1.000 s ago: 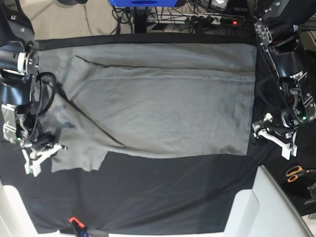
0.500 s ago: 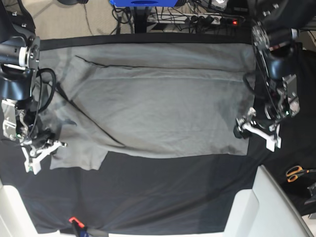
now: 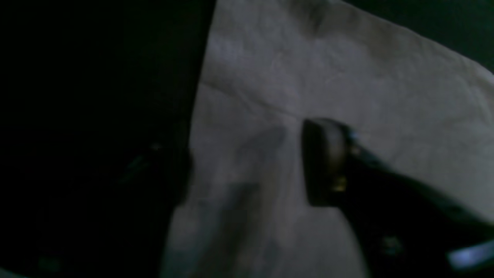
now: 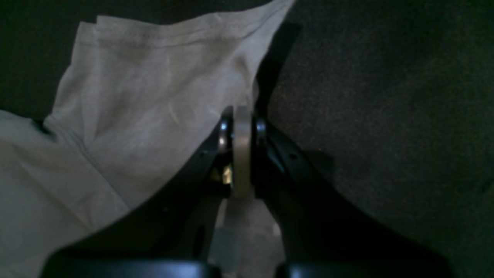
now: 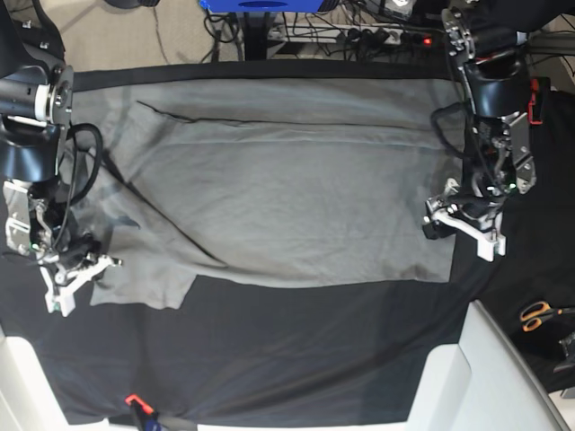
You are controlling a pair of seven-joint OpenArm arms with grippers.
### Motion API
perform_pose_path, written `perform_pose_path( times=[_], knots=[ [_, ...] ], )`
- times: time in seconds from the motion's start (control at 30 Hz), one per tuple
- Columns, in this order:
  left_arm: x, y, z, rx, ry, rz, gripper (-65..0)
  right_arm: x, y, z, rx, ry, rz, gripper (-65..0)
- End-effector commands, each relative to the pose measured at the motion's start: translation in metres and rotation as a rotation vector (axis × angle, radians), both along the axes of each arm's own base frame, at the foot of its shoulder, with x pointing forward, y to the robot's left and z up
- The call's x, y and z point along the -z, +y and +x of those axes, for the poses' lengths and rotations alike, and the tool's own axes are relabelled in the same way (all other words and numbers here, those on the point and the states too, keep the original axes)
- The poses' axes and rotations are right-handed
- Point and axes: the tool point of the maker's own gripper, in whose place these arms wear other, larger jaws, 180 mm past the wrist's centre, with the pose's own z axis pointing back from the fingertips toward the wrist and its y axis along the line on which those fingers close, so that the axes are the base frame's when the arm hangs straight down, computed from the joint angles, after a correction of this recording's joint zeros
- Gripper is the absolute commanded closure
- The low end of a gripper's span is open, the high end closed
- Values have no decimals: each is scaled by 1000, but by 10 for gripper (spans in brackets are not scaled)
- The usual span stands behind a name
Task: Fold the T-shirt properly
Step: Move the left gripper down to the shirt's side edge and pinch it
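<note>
Base view is showing the T-shirt (image 5: 287, 180) lying spread flat across the black table cloth (image 5: 296, 359), covering most of the cloth's far half, with a dark diagonal crease running through its body and a sleeve flap sticking out at the shirt's near corner on the side of the right arm. The right gripper (image 5: 72, 280) is sitting at that sleeve flap, its white fingers touching the edge of the grey fabric. The left gripper (image 5: 463, 224) is hovering over the opposite edge of the shirt, one finger above the fabric and the other out over the cloth. A pair of orange-handled scissors (image 5: 537, 314) is lying well apart from the shirt, beyond the left arm. Left wrist view is very dim: the T-shirt (image 3: 328, 96) is filling the middle and one side of the frame beside the dark table cloth (image 3: 85, 135), and one dark fingertip (image 3: 322, 162) is resting above the fabric just inside the shirt's straight edge; the other finger is only faint in shadow, but this claw is open. Right wrist view is showing the right gripper (image 4: 241, 154) clenched tight, its jaws pressing together on the T-shirt (image 4: 154, 96) at the sleeve's edge, with bare table cloth (image 4: 386, 116) beside it.
</note>
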Motion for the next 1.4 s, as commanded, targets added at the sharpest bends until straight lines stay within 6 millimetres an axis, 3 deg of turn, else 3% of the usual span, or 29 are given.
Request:
perform_pose_path(
  times=[0.0,0.1,0.17,0.53,0.73,1.0,1.03,1.07,1.17,1.23,1.3,1.37],
  knots=[
    [10,-9,-10,34,71,-9,-247,-22,-8,19,8,-72,-7,0],
    [10,-8,-10,30,69,-10,-61,-20,-8,17,8,-67,-7,0],
    [9,-5,-10,27,68,-7,-7,-20,-9,17,8,-66,-9,0],
    [1,8,-18,40,62,44,0,-20,-9,17,8,-66,-9,0],
    [-24,8,-28,93,35,117,0,-19,-8,16,9,-64,-8,0],
    [-25,13,-34,68,41,134,0,-19,-8,16,9,-64,-8,0],
    [-33,15,-29,65,17,143,-10,-18,-8,16,9,-62,-7,0],
    [-41,20,-26,50,-3,149,-74,-18,-8,15,9,-60,-7,0],
    [-56,38,-27,-4,-8,156,-327,-18,-8,15,9,-60,-7,0],
    [-69,48,-25,-27,-25,169,-461,-17,-8,14,9,-57,-6,0],
    [-83,53,-14,-35,-59,181,-538,-17,-8,14,9,-57,-6,0],
    [-85,57,-5,-46,-65,178,-558,-17,-8,14,9,-57,-6,0]
  ],
)
